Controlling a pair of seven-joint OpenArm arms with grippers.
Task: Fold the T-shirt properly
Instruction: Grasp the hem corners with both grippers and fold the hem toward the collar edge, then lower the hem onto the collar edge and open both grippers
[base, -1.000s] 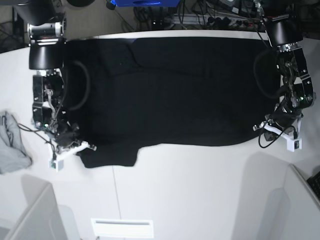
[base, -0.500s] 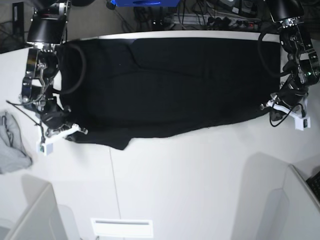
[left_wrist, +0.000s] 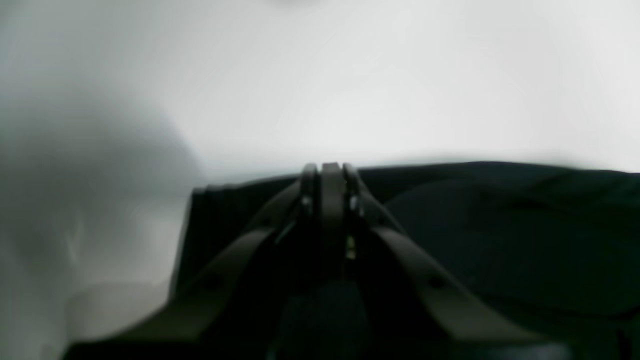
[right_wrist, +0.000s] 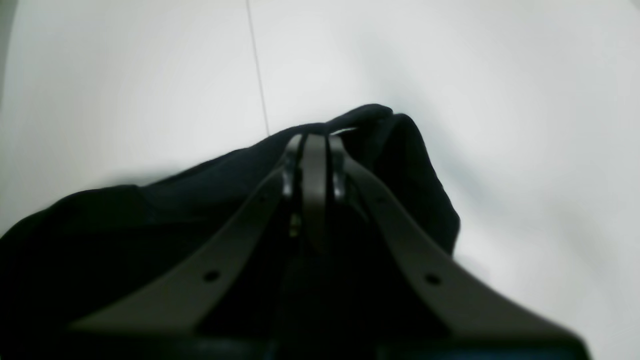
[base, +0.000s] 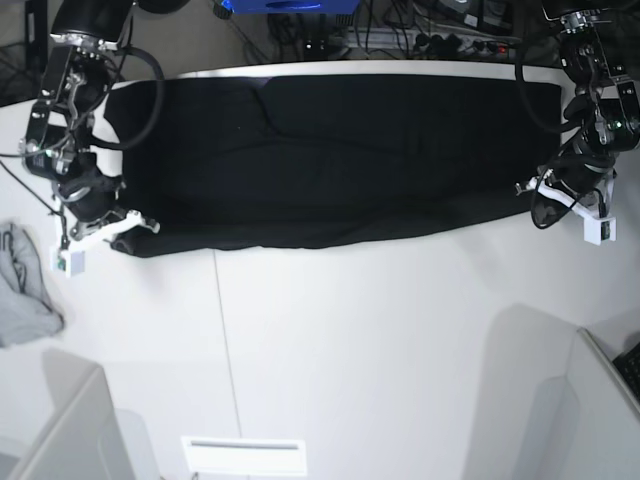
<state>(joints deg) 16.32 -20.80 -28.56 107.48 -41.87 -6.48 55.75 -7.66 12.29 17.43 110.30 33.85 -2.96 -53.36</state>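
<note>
One big black cotton T-shirt (base: 330, 160) lies spread across the far part of the white table (base: 380, 360) — one small grey cloth (base: 25, 290) sits at the left edge. Two arms reach down. The right gripper (base: 122, 228) pinches the shirt's near left corner — the left gripper (base: 530, 188), closed tight, pinches its right edge.

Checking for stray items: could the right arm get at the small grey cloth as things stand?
Probably not right away. The right gripper is shut on the T-shirt, so it would have to let go first. Otherwise only bare table lies between it and the grey cloth nearby.
</note>
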